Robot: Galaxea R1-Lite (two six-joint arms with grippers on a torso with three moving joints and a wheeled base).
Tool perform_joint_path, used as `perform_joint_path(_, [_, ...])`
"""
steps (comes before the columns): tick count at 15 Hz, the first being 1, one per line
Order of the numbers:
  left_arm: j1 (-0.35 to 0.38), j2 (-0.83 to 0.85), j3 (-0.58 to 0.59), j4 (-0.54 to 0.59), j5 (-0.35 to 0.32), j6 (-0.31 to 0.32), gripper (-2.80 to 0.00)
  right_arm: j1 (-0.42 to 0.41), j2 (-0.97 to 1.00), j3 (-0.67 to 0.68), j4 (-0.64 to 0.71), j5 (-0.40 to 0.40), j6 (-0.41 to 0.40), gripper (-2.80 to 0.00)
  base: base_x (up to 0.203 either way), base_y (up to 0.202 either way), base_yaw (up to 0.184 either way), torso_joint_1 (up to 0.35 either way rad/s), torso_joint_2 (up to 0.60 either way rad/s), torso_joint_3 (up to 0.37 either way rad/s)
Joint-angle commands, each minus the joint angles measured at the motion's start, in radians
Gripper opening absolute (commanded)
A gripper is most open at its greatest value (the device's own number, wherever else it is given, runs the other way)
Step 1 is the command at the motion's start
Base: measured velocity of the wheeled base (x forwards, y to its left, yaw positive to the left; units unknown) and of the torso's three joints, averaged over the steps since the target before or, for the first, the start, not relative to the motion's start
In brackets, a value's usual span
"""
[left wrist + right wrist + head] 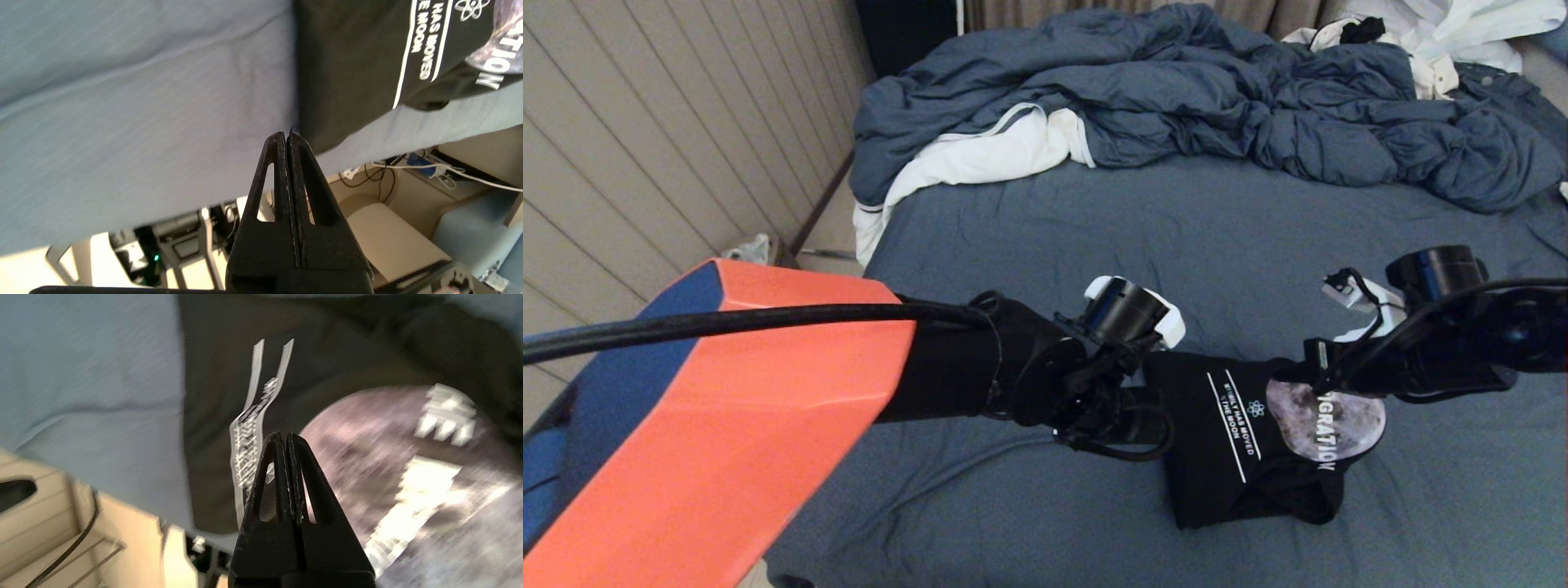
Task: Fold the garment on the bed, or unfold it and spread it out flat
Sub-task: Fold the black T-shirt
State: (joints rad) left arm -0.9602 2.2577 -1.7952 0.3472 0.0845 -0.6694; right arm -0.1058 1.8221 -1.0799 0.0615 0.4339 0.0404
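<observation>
So the black T-shirt (1241, 441) was sitting folded up into a compact bundle on the bed (1094, 237), toward the near edge of the slate-blue sheet, printed side up. You could read the white text lines and see the grey moon graphic, with a bit of fabric bunched at the near side of the bundle.

Both arms were right over it. The left gripper (288, 136) was at the shirt's left edge, fingers pressed together with nothing between them, the tips just at the border of the black fabric. The right gripper (284, 435) hovered over the moon print on the shirt's right side, its fingers also squeezed flat against each other, no cloth caught in them.

Farther back the puffy blue-grey duvet (1217, 98) was heaped across the head of the bed, with a white cloth (980, 159) poking out from under it on the left.
</observation>
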Motion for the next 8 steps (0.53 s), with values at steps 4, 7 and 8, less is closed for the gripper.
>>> perform_joint_path(4, [-0.098,0.102,-0.133,0.017,-0.005,0.000,-2.80,-0.043,-0.037,0.028,0.010,-0.014,-0.020,-2.80,0.000,0.000,0.000,0.000,0.00,0.000])
perform_joint_path(7, [-0.133,0.112,-0.135,-0.020,-0.044,0.014,-2.80,-0.050,-0.132,0.166,0.011,-0.012,-0.061,-2.80,0.000,0.000,0.000,0.000,0.00,0.000])
perform_joint_path(8, [-0.132,0.130,-0.135,-0.038,-0.045,0.021,-2.80,-0.058,-0.150,0.217,0.009,-0.011,-0.082,-2.80,0.000,0.000,0.000,0.000,0.00,0.000])
